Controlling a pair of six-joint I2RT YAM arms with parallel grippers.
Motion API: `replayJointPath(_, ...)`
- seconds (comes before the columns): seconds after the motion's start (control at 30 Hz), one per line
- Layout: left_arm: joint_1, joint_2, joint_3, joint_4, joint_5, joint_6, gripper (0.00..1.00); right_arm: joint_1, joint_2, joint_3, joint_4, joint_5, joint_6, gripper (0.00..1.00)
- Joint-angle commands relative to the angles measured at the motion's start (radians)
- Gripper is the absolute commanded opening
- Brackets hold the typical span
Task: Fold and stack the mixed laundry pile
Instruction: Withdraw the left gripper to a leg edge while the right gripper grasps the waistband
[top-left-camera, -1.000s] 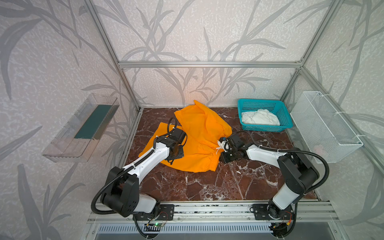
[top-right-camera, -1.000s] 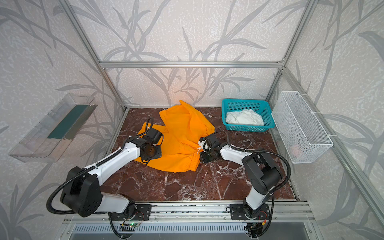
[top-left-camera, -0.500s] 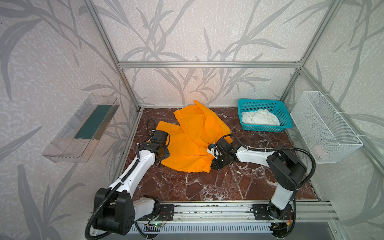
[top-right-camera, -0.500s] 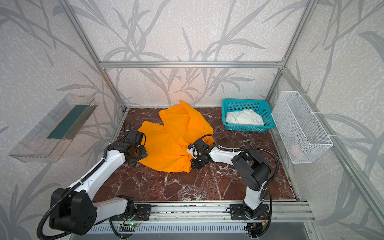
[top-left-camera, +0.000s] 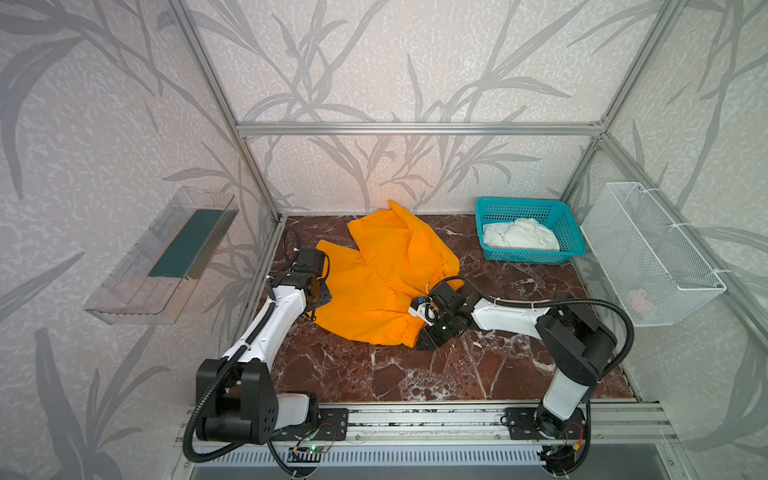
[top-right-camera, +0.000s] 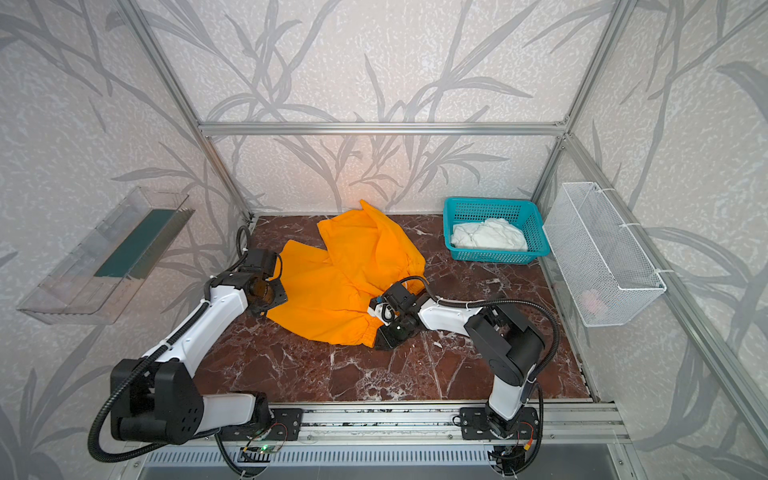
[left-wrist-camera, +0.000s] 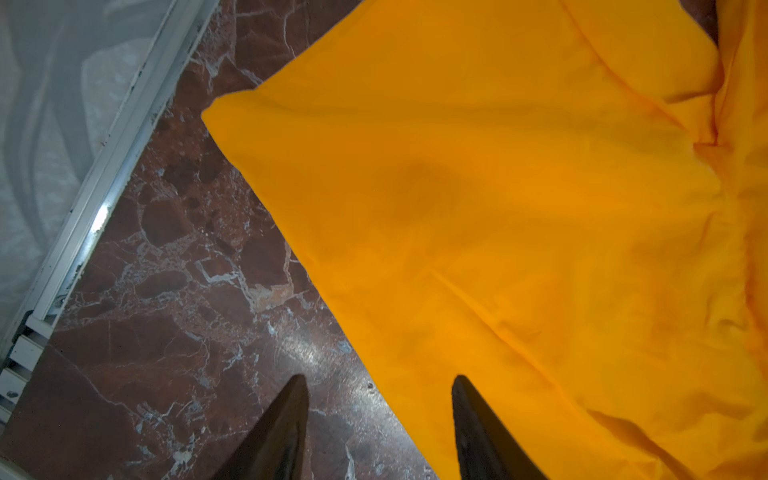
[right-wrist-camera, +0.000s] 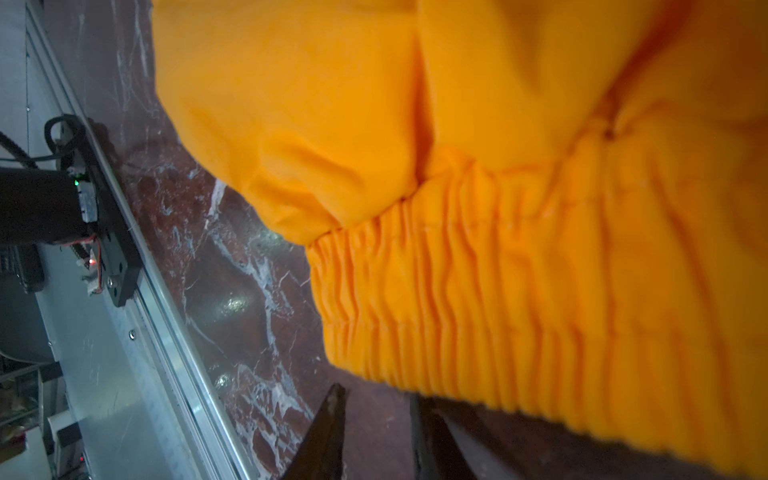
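The orange trousers (top-left-camera: 386, 282) (top-right-camera: 349, 286) lie rumpled on the marble floor, one leg folded over toward the back wall. My left gripper (top-left-camera: 320, 297) (left-wrist-camera: 379, 382) stands open at their left edge, one finger over the cloth and the other over bare marble. My right gripper (top-left-camera: 422, 343) (right-wrist-camera: 376, 395) is open just short of the gathered elastic waistband (right-wrist-camera: 519, 311), holding nothing. A crumpled white shirt (top-left-camera: 519, 235) (top-right-camera: 488, 235) lies in the teal basket (top-left-camera: 523, 203); no print on it shows.
A white wire basket (top-left-camera: 648, 253) hangs on the right wall and a clear tray (top-left-camera: 166, 257) on the left wall. The aluminium frame rail (left-wrist-camera: 104, 166) runs close beside the left gripper. The front rail (top-left-camera: 415, 411) carries both arm bases.
The waistband end of the trousers has moved slightly left. The left gripper slid off the cloth to its left edge. The right gripper let go of the waistband and opened.
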Motion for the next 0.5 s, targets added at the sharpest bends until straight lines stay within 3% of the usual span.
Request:
replayJointPath(0.0,0.032,0.031,0.054,0.006,-0.027,0.031,0.56,0.004,-0.093,-0.011,0.021,-0.012,0.029,0.44)
replayJointPath(0.13,0.059,0.048,0.078,0.015,-0.004,0.038,0.57,0.005,-0.104,-0.036,0.101,-0.034,0.087,0.49)
replayJointPath(0.47,0.101,0.017,0.079,-0.005,-0.006,0.073,0.57,0.007,-0.034,-0.050,0.173,0.037,0.239,0.50)
